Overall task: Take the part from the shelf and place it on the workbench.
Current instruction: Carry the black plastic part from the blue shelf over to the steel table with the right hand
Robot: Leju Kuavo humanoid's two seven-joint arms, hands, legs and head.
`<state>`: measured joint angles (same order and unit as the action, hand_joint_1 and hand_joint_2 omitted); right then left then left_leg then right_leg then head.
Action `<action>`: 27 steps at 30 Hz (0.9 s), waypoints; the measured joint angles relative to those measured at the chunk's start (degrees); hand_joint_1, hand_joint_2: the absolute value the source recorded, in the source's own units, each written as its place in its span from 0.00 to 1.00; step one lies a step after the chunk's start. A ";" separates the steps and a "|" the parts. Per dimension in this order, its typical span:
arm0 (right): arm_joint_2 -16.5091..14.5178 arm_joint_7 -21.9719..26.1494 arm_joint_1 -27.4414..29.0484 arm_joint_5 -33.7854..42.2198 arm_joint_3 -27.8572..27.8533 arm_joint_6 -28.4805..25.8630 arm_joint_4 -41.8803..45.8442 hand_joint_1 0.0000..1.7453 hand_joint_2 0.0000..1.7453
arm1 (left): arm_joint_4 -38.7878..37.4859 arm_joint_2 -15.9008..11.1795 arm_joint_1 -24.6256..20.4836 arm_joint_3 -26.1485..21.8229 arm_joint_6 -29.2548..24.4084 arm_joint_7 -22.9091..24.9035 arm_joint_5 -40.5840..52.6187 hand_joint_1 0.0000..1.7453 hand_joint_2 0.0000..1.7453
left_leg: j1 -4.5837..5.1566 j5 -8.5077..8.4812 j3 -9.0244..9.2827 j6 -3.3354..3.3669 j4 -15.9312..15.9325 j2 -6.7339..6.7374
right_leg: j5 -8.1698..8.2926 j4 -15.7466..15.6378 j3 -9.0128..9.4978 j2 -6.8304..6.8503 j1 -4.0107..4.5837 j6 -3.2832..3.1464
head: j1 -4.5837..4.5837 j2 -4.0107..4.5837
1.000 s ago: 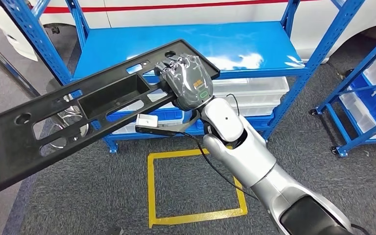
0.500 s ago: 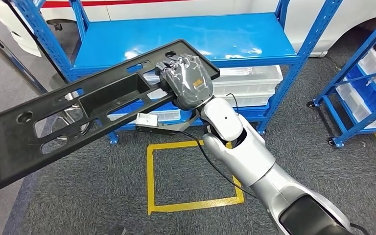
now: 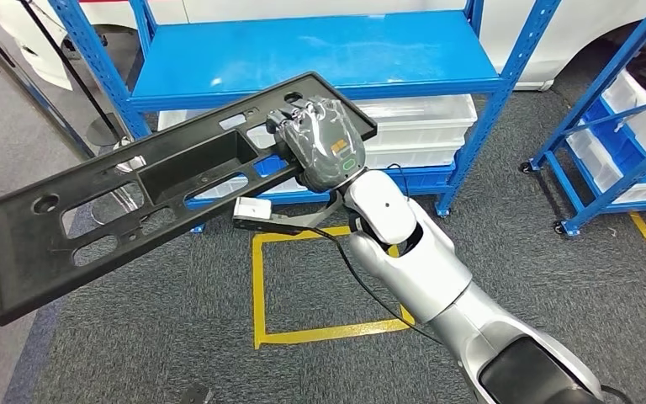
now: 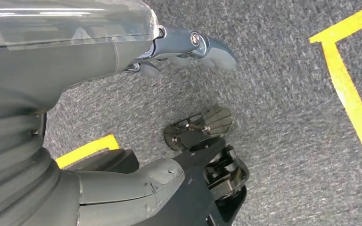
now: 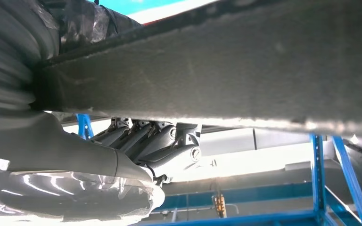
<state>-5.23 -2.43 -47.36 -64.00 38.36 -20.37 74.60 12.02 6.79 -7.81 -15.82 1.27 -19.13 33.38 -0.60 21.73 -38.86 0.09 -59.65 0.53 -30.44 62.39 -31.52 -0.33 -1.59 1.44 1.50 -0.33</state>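
Out in front of the blue shelf (image 3: 320,50), above the grey carpet with its yellow floor square (image 3: 328,286), we carry the black plastic panel (image 3: 135,194) clear of the rack and in the air. Our right hand (image 3: 320,139) grips it at one end, fingers (image 5: 155,141) wrapped under the panel's edge and the back of the hand lying on top, so nearly the whole part hangs out to the left of the hand. Its long axis runs from the held end, up near the shelf, down and leftward toward us, with the free end lowest and nearest our left side, and the face with the cut-outs and the recessed pocket turned up. Our left hand (image 4: 188,49) hangs by the floor, holds nothing, and its fingers look loosely apart. We see no workbench, so we judge the carry is in progress and the set-down is ahead. With the grip so far off centre, the free end may sag or swing as we turn.
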 joint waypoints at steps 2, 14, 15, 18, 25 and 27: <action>-0.10 0.01 0.06 -0.03 -0.01 -0.01 0.03 1.00 1.00 | 0.02 0.00 0.17 0.00 -0.03 0.01 -0.01 0.00 1.00 | -0.12 -1.16 -0.53 -0.73 0.05 -0.10 | 0.04 -1.15 -0.12 -0.20 0.53 -0.98 | 0.04 0.00; -0.42 0.09 -0.05 -0.05 0.02 0.16 -0.05 1.00 1.00 | 0.19 0.06 0.16 -0.06 -0.18 0.03 -0.22 0.00 1.00 | 0.98 7.94 8.24 0.81 -5.80 -0.28 | 8.96 -1.43 -9.66 0.39 1.97 -3.84 | 0.04 0.00; -0.44 0.10 -0.08 -0.05 0.01 0.18 0.03 1.00 1.00 | 0.25 0.03 0.05 -0.08 -0.21 0.02 -0.24 0.00 1.00 | 1.34 9.14 11.17 1.06 -1.63 -0.31 | 9.73 -1.63 -9.91 0.43 1.91 -3.62 | 0.04 0.00; -0.54 0.23 -0.15 -0.05 0.02 0.21 0.15 1.00 1.00 | 0.33 0.08 -0.07 -0.13 -0.25 -0.01 -0.27 0.00 1.00 | 1.67 9.23 13.07 1.52 3.32 -0.29 | 12.03 -3.00 -10.05 0.54 1.58 -2.81 | 0.03 0.00; -0.43 0.60 -0.05 0.05 -0.01 0.27 0.11 1.00 1.00 | 0.33 0.33 0.03 -0.16 -0.25 0.06 -0.20 0.00 1.00 | 1.32 2.68 5.88 2.53 3.43 0.27 | 0.34 12.65 -12.51 0.31 1.00 -1.13 | 0.01 0.00; -0.42 0.62 -0.03 0.09 0.00 0.31 0.10 1.00 1.00 | 0.32 0.34 0.08 -0.17 -0.25 0.07 -0.15 0.00 1.00 | 1.22 1.29 3.11 2.18 2.51 0.32 | 4.09 13.05 -9.84 0.34 0.72 -0.87 | 0.01 0.00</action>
<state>-5.65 -1.81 -47.39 -63.91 38.36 -20.05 74.70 12.34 7.13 -7.74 -15.99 1.03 -19.06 33.23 0.62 23.03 -35.75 2.28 -57.14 0.85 -26.35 75.44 -41.36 0.01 -0.87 0.57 1.51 -0.33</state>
